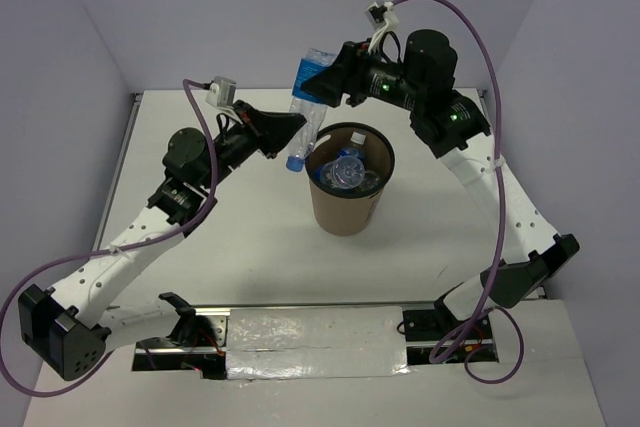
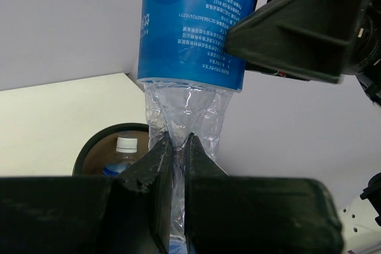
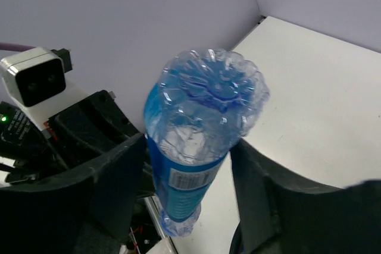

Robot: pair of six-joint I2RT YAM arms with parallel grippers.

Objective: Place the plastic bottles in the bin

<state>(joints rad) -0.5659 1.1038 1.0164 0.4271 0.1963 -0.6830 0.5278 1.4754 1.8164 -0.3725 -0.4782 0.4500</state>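
Note:
A clear plastic bottle with a blue label (image 1: 306,97) hangs cap down just left of the bin's rim. My left gripper (image 1: 300,133) is shut on its crushed lower part near the neck (image 2: 178,147). My right gripper (image 1: 320,85) is open, its jaws on either side of the bottle's upper body (image 3: 189,147), with a gap at the right finger (image 3: 256,188). The brown bin (image 1: 348,209) with a black rim stands at mid-table. It holds several bottles (image 1: 348,169); one white cap (image 2: 126,144) shows in the left wrist view.
The two arms meet above the bin's left rear edge. The left wrist camera (image 3: 33,78) sits close to my right gripper. Purple cables loop beside both arms. Walls enclose the white table (image 1: 230,247) at the back and sides.

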